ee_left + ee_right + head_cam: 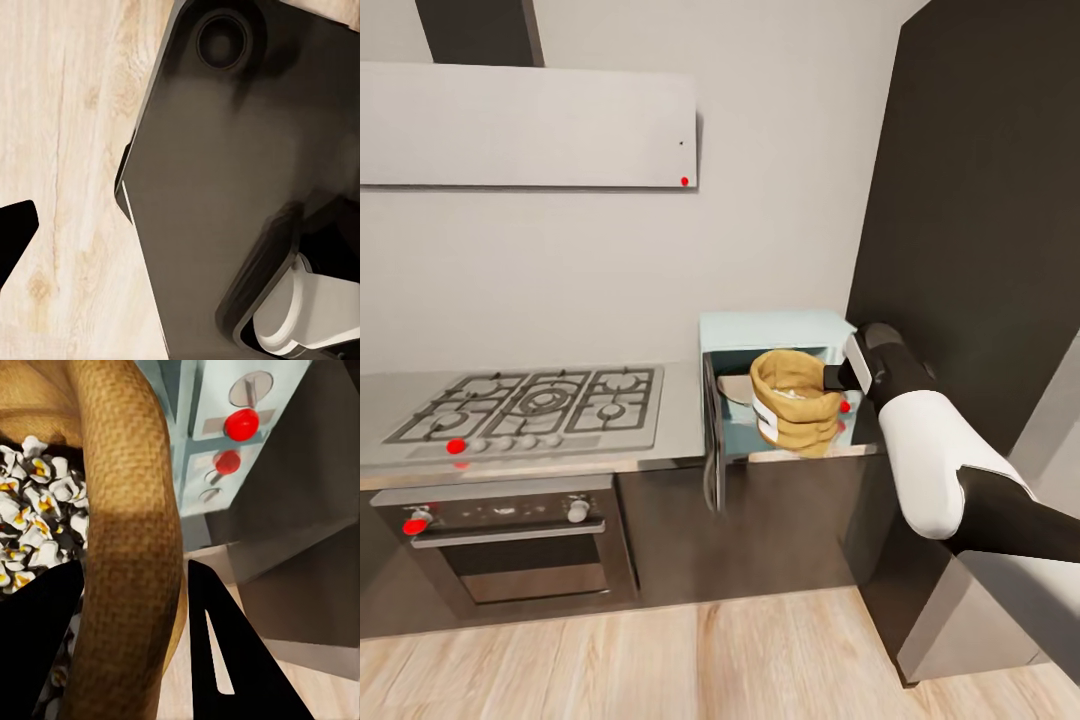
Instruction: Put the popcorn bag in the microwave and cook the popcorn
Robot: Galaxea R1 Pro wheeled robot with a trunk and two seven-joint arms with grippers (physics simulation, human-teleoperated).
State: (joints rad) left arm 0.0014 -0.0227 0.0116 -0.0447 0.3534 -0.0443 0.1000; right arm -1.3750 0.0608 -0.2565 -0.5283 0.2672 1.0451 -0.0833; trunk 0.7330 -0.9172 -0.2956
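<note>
The tan popcorn bag (795,402) hangs at the mouth of the pale mint microwave (772,328), which stands on the grey countertop (680,410). The microwave door (712,440) is swung open to the left. My right gripper (838,378) is shut on the bag's rolled rim, reaching in from the right. In the right wrist view the rim of the popcorn bag (131,510) sits between the two black fingers of the right gripper (127,585), and puffed white popcorn (30,510) fills the bag. One black finger (13,240) of my left gripper hangs over the wooden floor.
A steel gas hob (535,402) lies left of the microwave, with a dark oven (510,545) under it and a white hood (525,125) above. A tall dark cabinet (980,200) rises just right of the microwave. The microwave's red knobs (241,424) are close to the gripper.
</note>
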